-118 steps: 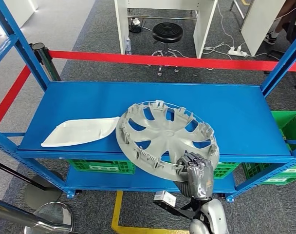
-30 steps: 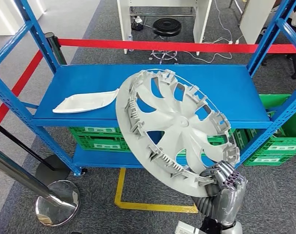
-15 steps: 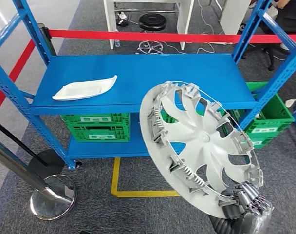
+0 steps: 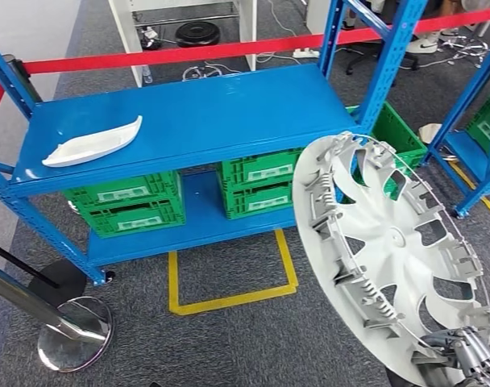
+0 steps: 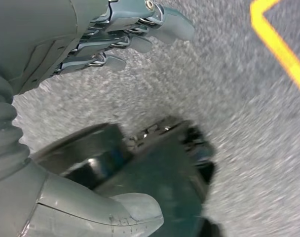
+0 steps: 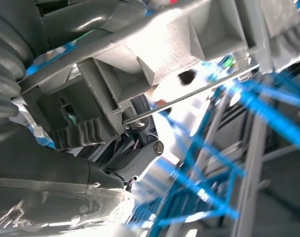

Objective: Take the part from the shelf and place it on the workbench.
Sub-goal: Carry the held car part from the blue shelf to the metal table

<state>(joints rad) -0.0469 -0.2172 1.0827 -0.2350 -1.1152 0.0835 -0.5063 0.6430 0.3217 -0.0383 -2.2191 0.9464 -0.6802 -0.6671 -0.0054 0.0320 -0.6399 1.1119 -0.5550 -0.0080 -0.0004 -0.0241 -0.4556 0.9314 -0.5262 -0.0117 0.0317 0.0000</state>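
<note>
Left robot hand (image 5: 115, 44) hangs over grey carpet, fingers apart, thumb spread wide, nothing in it. White curved panel (image 4: 92, 143) lies on the left end of the blue shelf (image 4: 230, 113); green crates (image 4: 132, 204) sit on the lower tier. Yellow floor marking (image 4: 230, 297) on the carpet in front of the rack. Chrome stanchion base (image 4: 75, 333) at lower left. Grey wheel cover (image 4: 392, 254) is off the shelf, tilted in the air over the floor at right. Right robot hand (image 4: 467, 363) grips its lower rim; the right wrist view shows fingers (image 6: 137, 158) clamped on the ribbed edge.
</note>
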